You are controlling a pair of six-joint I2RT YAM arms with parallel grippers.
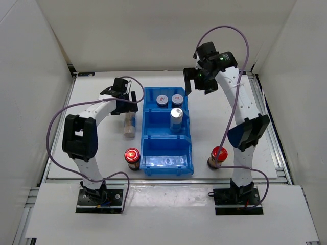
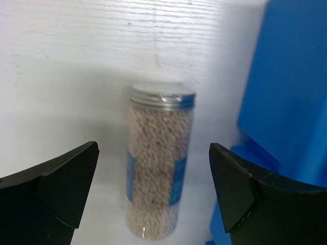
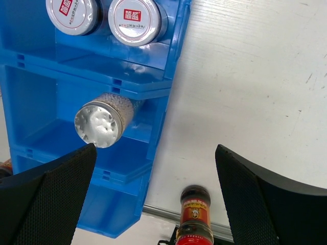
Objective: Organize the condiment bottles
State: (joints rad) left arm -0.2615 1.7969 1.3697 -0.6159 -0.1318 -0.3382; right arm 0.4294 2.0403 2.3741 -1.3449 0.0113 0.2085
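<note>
Silver-capped bottle [image 2: 156,168], pale granules with a blue label band, seems to lie on its side just left of the blue bin [image 1: 156,153], between the wide-open, empty fingers of the left gripper [image 1: 126,103], untouched. Roughly half done: two grey-lidded bottles [image 1: 162,99] sit in the far compartment and its silver-capped mate [image 1: 176,118] in the middle, while this one and two red-capped bottles [image 1: 132,157] flanking the bin remain. Right gripper [image 3: 156,150] hangs wide open, holding nothing, off the bin's far right.
</note>
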